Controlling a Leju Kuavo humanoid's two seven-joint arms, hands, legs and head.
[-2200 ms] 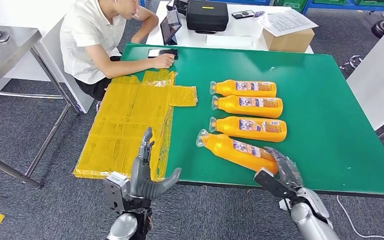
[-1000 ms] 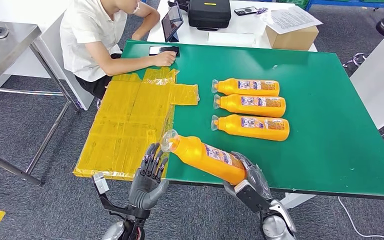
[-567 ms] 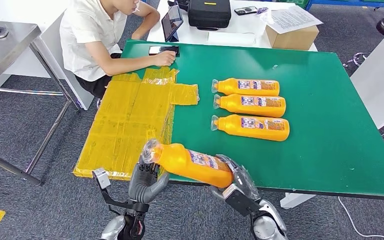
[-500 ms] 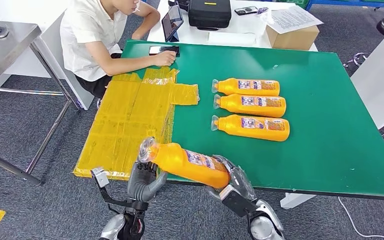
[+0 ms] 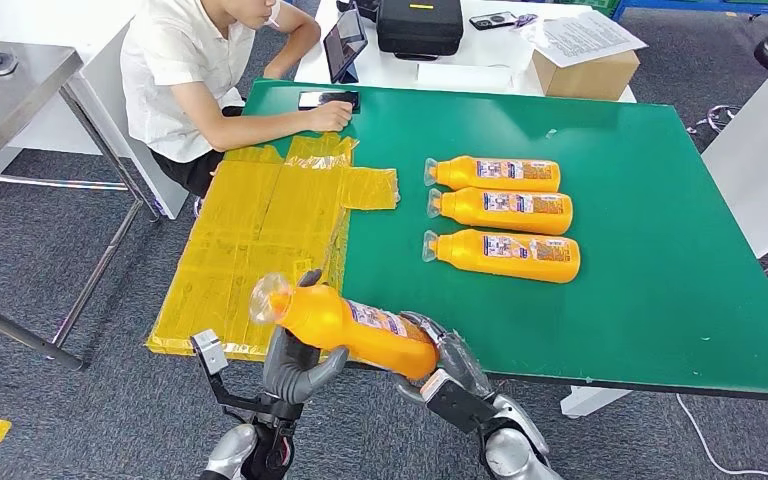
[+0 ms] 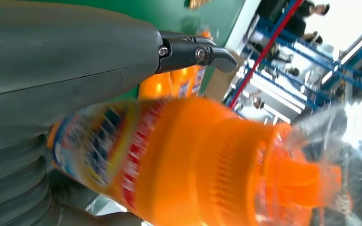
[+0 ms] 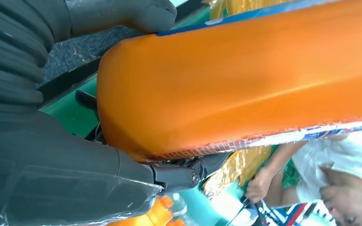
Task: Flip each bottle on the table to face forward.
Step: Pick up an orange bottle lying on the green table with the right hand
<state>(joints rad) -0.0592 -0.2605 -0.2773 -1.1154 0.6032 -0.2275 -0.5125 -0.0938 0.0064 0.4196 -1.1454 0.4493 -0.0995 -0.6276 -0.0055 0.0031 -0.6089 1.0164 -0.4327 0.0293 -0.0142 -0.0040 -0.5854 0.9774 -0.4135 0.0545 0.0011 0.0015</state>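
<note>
Right hand [image 5: 447, 362] grips the base of the orange bottle [image 5: 345, 325], left hand [image 5: 295, 362] cups under its neck end, probably so it can be rolled label-forward between both. It hangs off the surface [image 5: 660, 290] at the near edge. A second ago it was over the near edge, left hand empty; three other bottles [image 5: 500, 213] lie unmoved mid-surface.

head high, wrists close on bottle [image 5: 345, 326]

bare green table [image 5: 660, 300] near edge, three bottles [image 5: 501, 254] beyond, yellow sheet [image 5: 250, 250] alongside
</note>
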